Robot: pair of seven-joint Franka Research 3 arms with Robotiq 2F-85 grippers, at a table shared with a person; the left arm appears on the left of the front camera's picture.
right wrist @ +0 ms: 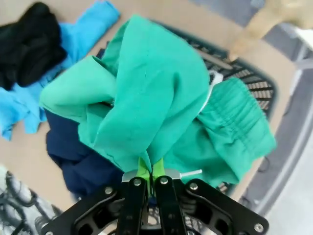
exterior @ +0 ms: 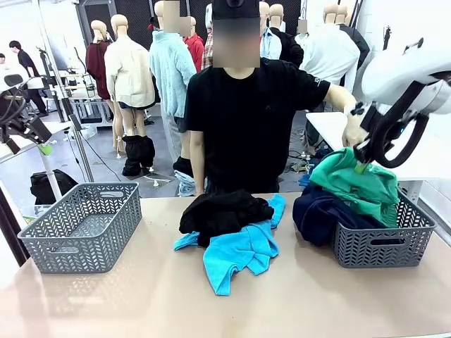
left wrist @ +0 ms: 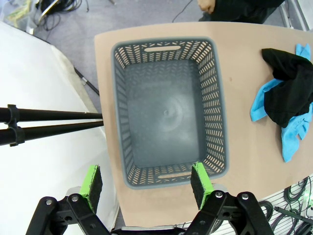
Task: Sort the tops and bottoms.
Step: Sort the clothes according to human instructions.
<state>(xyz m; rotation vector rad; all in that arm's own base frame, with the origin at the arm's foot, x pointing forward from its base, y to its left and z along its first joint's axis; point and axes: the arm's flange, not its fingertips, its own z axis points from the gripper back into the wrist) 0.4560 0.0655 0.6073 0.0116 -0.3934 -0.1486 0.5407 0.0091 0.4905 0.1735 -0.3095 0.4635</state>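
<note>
1. The right gripper (right wrist: 149, 172) has its fingertips buried in cloth. In the right wrist view only a sliver of its green pads shows, and the jaws are pressed almost together on a fold of the emerald green garment (right wrist: 161, 98), a soft piece with an elastic band.
2. That green cloth hangs bunched from the gripper over the grey plastic lattice basket (exterior: 373, 243) on the table's right. Its lower folds drape onto the basket's contents.
3. The long dark navy garment (exterior: 320, 211) lies beneath, largely covered by the green. It spills over the basket's left edge.
4. A person's hand (exterior: 352, 130) is just beside the gripper. Whether it touches the cloth cannot be made out.
5. The loose black garment (exterior: 222, 211) is heaped on the bright sky-blue short-sleeved shirt (exterior: 239, 255) at the middle of the tan table (exterior: 141, 303), hiding much of it. Both lie well apart from either gripper.
6. The left gripper (left wrist: 145, 182) is spread wide with nothing held, above one end of the other grey lattice basket (left wrist: 122, 122).
</note>
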